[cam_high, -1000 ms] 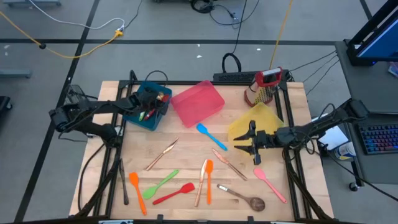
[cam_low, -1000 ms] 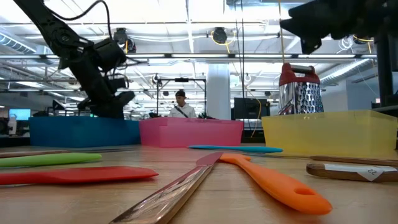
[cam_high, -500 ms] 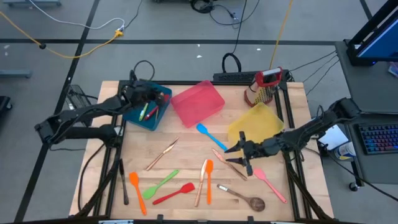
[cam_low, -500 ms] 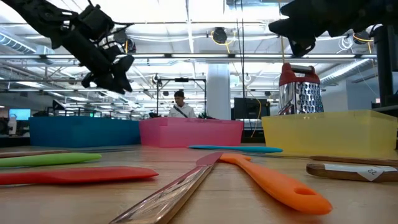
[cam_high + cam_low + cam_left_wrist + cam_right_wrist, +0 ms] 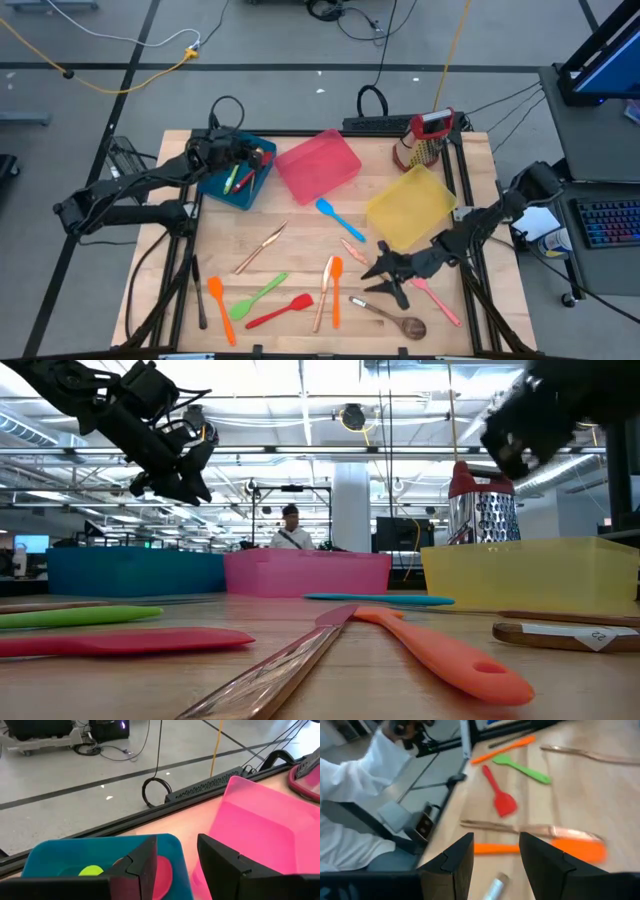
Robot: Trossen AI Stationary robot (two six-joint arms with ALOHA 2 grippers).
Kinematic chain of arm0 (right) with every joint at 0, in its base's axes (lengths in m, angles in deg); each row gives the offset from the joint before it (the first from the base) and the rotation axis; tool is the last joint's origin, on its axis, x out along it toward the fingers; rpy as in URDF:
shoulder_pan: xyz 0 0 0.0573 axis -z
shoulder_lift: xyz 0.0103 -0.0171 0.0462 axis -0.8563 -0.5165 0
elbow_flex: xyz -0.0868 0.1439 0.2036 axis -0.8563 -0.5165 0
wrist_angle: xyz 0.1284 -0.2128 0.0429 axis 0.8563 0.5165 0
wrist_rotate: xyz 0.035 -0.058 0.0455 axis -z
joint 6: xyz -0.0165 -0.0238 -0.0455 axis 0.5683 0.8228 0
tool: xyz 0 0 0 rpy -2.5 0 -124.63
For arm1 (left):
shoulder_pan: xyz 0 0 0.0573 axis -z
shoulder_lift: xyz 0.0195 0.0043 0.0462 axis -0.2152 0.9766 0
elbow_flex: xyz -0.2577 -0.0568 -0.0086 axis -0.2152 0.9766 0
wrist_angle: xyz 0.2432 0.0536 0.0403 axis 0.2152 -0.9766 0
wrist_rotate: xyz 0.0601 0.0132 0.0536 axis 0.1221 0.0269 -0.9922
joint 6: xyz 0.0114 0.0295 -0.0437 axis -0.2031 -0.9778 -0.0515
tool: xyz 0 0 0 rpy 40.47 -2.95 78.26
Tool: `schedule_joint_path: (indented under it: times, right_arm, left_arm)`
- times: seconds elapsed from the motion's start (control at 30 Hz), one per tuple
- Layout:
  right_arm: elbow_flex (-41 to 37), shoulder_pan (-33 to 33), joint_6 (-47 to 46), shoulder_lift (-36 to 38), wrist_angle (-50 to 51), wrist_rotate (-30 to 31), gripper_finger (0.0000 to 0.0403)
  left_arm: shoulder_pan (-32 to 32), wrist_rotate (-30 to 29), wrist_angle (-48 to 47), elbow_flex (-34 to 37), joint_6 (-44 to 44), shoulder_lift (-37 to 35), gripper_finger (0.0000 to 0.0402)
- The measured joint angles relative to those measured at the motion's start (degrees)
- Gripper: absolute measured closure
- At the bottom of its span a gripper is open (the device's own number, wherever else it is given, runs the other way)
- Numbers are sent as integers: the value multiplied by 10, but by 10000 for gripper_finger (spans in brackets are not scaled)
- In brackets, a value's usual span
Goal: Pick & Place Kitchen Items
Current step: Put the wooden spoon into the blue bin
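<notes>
The left claw (image 5: 212, 152) hangs over the far-left corner of the pale wood-plank table (image 5: 300, 225), above the glossy blue plastic bin (image 5: 238, 172); its two dark, blocky fingers (image 5: 145, 865) stand parted with nothing between them. The bin holds a few utensils, green and red among them. Beside it sits a translucent pink bin (image 5: 318, 165), tilted, and a soft yellow bin (image 5: 410, 205) to the right, with the perforated metal box grater (image 5: 425, 140) behind.

The right claw (image 5: 385, 277) hovers well above the near-right part of the table, fingers (image 5: 457, 855) spread and empty, near the wooden spoon (image 5: 395, 318) and a pink silicone spatula (image 5: 432, 295) as seen from overhead. The rest lie loose on the wood: a blue spatula (image 5: 327, 213), flat orange spatulas (image 5: 336, 290), a matte red one (image 5: 282, 311), a green spoon (image 5: 258, 294), and slim copper cutlery (image 5: 262, 247).
</notes>
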Motion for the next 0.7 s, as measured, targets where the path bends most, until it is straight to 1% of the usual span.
schedule_joint_path:
  times: [0.07, 0.13, 0.23, 0.53, 0.7]
  right_arm:
    - [39, -10, 16, -7, 47, 1, 248]
    - [78, -20, 23, -13, 124, 0, 248]
    - [115, -28, -13, -31, 203, 2, 248]
    - [124, -69, -176, -76, 251, 0, 248]
    - [124, -105, -191, -91, 273, 1, 248]
  left_arm:
    - [0, 0, 0, 0, 0, 0, 256]
    - [0, 0, 0, 0, 0, 0, 256]
    - [0, 0, 0, 0, 0, 0, 256]
    - [0, 0, -1, 0, -2, 0, 256]
    - [0, 0, -4, 0, -9, 0, 256]
